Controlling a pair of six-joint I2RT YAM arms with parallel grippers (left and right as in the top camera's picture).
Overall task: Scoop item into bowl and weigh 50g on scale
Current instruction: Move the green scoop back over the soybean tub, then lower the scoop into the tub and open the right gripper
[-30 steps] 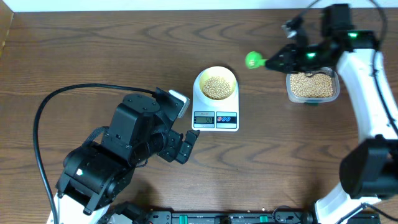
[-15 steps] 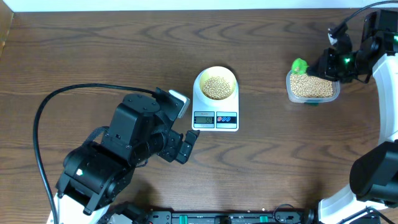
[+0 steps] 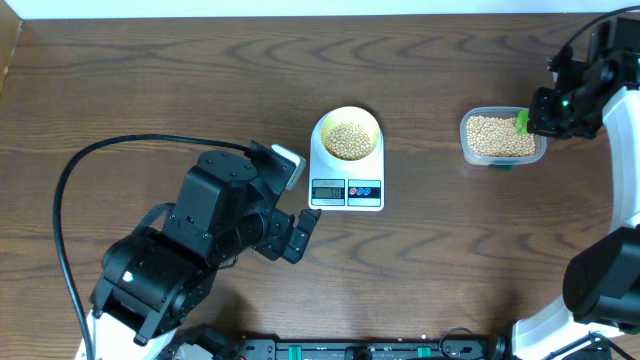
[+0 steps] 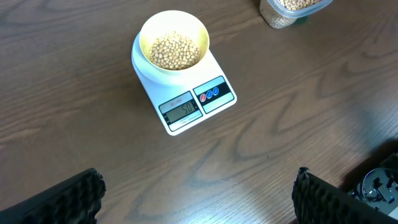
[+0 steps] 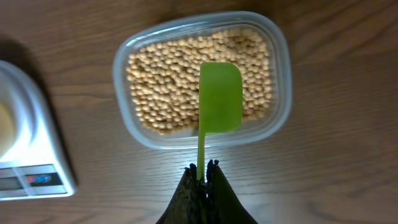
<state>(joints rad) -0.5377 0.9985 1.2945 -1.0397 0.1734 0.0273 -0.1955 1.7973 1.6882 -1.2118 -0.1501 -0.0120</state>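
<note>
The pale yellow bowl (image 3: 347,135) stands on the white scale (image 3: 347,192) at mid-table, holding a heap of tan beans (image 4: 175,51). The scale's LCD (image 4: 181,111) is lit and reads about 50. My right gripper (image 5: 204,167) is shut on the thin handle of a green scoop (image 5: 220,96). The scoop's blade hangs over the beans (image 5: 163,87) in the clear container (image 3: 502,137). My left gripper (image 4: 199,190) is open over bare wood in front of the scale, nothing between its fingers (image 4: 69,198).
The clear container (image 5: 281,109) sits to the right of the scale, near the table's right side. The left arm's black body (image 3: 200,240) and its cable (image 3: 70,190) fill the front left. Bare wood lies around the scale.
My right gripper has carried the green scoop rightward, from the gap between scale and container to the container's right end. The left arm and the scale stayed still.
</note>
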